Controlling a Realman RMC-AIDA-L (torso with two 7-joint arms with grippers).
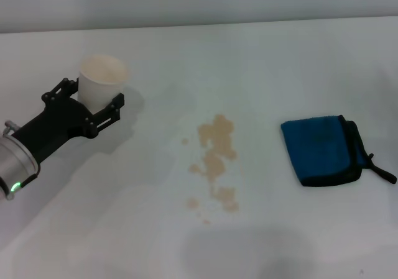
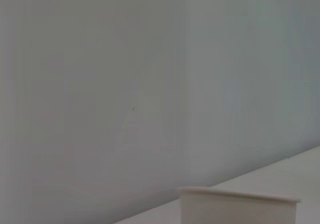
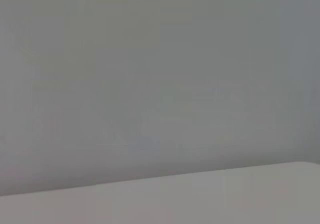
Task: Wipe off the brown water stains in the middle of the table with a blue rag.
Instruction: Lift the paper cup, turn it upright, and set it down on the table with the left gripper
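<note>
From the head camera, three things show on or above the broad plain white table (image 1: 298,61). At far left is a white paper cup with a tan inside (image 1: 101,80), and the black left gripper has a finger on either side of it; whether the fingers press the cup wall or merely flank it cannot be told. In the middle lie the pale tan brown water stains (image 1: 214,158), a string of blotches and droplets running from far to near. Well to their right sits the small folded bright-blue fluffy rag with black edging (image 1: 320,150), flat on the table, its black loop tag (image 1: 380,170) trailing toward the right edge. The right gripper is not in sight here.

The left wrist camera shows only the rim of the same cup (image 2: 239,204) against a grey wall (image 2: 150,84).

The right wrist camera shows a strip of table (image 3: 200,199) and wall; no fingers appear.

The rag is untouched, so picking it up comes once the left arm is done with the cup, probably with the right arm. It should pinch the rag's folded body, not the tag, then press flat and sweep the stains lengthwise.
</note>
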